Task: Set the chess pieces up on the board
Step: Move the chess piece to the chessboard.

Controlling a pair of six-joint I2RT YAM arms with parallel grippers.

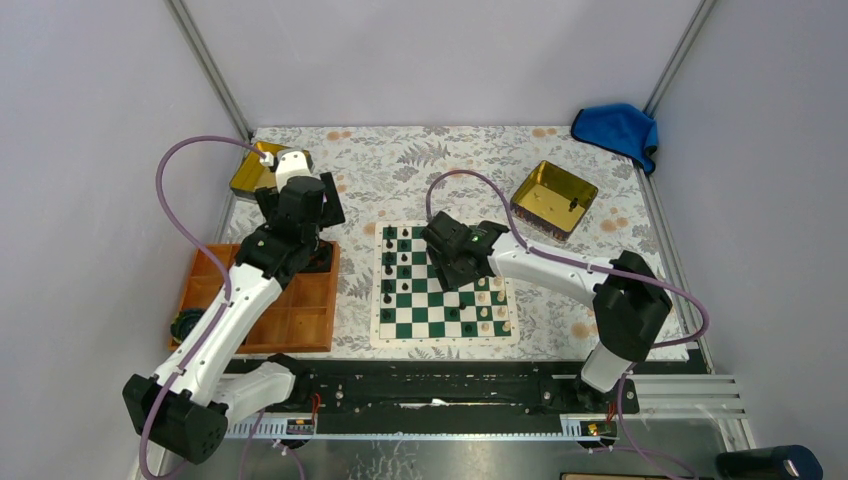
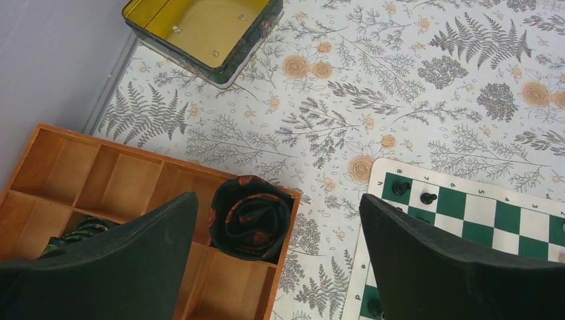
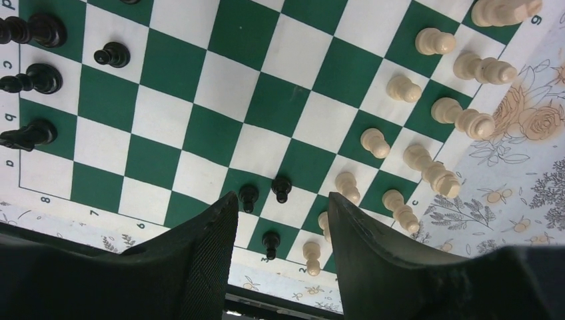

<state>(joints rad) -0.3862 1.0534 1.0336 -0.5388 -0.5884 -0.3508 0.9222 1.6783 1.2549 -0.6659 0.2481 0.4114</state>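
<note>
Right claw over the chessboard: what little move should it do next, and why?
Probably dip down and pinch the black pawn just past its tips. The right claw hangs open and empty above the board, and that pawn stands by the cream pieces, right beside two other black pawns.

Robot lab: grey panel walls (image 1: pixel 440 60), alu frame (image 1: pixel 208 68).

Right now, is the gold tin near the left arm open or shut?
Open. The gold tin has no lid on it, and the left wrist view looks straight into its yellow inside.
</note>
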